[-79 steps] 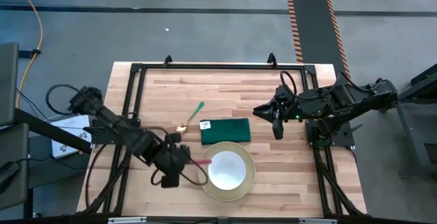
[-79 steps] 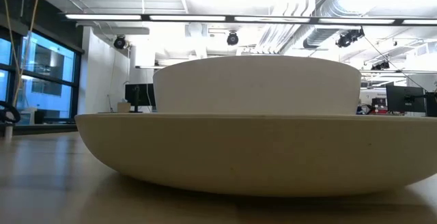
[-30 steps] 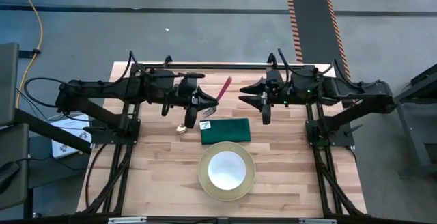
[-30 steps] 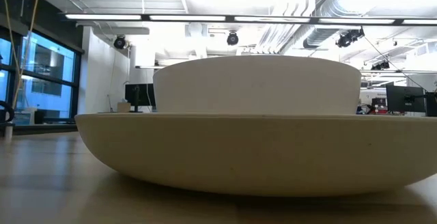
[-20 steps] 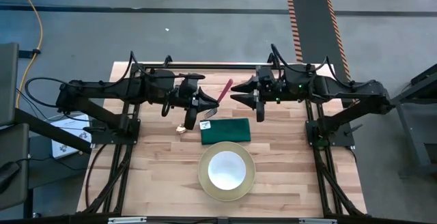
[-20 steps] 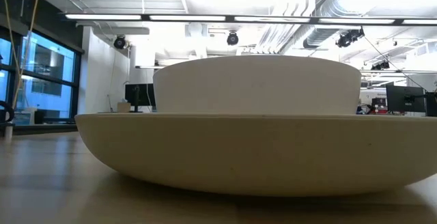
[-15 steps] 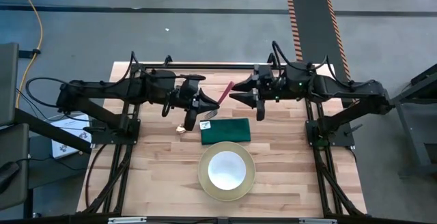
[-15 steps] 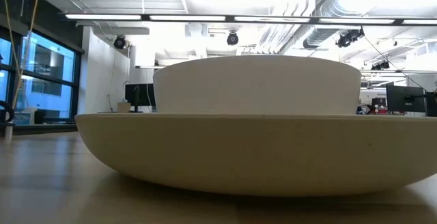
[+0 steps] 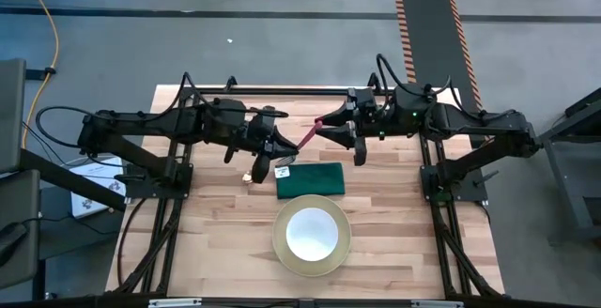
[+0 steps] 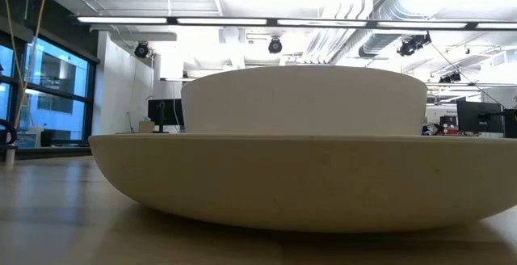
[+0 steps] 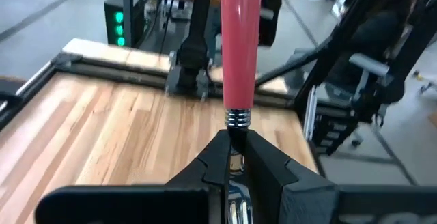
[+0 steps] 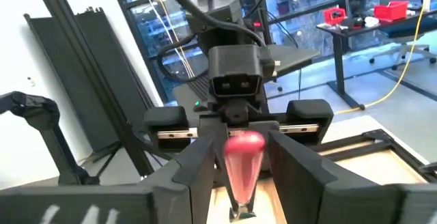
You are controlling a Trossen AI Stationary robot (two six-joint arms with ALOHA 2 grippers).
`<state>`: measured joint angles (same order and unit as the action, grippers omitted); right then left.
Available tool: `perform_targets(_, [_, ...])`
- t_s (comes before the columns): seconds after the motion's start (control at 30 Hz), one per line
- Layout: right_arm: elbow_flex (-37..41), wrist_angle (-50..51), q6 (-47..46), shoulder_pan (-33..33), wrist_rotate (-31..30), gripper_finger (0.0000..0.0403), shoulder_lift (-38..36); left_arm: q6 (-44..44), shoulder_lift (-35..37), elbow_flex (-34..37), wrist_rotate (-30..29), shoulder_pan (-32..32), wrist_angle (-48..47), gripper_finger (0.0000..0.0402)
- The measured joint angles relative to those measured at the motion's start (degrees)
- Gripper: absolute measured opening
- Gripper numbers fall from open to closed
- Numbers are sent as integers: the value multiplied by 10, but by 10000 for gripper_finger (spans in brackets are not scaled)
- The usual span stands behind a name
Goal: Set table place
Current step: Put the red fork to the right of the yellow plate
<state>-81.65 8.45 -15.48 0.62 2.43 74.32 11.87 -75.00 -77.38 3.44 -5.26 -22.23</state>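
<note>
Holding the fork (image 9: 302, 142) up over the far part of the surface (image 9: 394, 242), the left gripper (image 9: 282, 154) has its fingers (image 11: 263, 161) closed on the metal neck just below the pink handle. In the left wrist view the handle rises straight out from between the two dark fingers, the ribbed silver collar sitting right at their tips. The handle points across toward the right arm.

Right gripper (image 9: 324, 128) faces the left one head-on, fingers (image 12: 300, 166) partly open. In the right wrist view the rounded pink end of the handle sits in the gap between the two fingers, clear of both; no contact visible on either side. From above, the handle tip reaches just to the right fingertips.

Napkin (image 9: 311, 179), dark green and folded, lies flat near the middle of the surface, just below the two grippers in the high view. Spoon (image 9: 252, 176) lies beside the napkin on the left arm's side, mostly hidden under that gripper; only its gold bowl end shows.

Plate (image 9: 282, 252), pale yellow, sits on the near side of the napkin, touching or nearly touching its edge. White bowl (image 9: 312, 234) rests centred on the plate. The low view is filled by plate and bowl seen edge-on.
</note>
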Motion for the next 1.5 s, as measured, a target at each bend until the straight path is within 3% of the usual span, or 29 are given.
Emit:
perform_targets(0.77, [0, 169, -47, 0, -2, 129, 2, -41, -32, 0, 15, 0, -230, 27])
perform_targets(0.87, [0, 190, -51, 3, -2, 129, 10, -40, -37, 0, 28, 0, -210, 27])
perform_targets(1.3, [0, 72, -34, 10, -4, 129, 6, 3, -31, 0, 59, -8, -81, 27])
perform_targets(1.5, [0, 71, -35, 10, -4, 129, 5, 15, -31, 0, 62, -7, -37, 27])
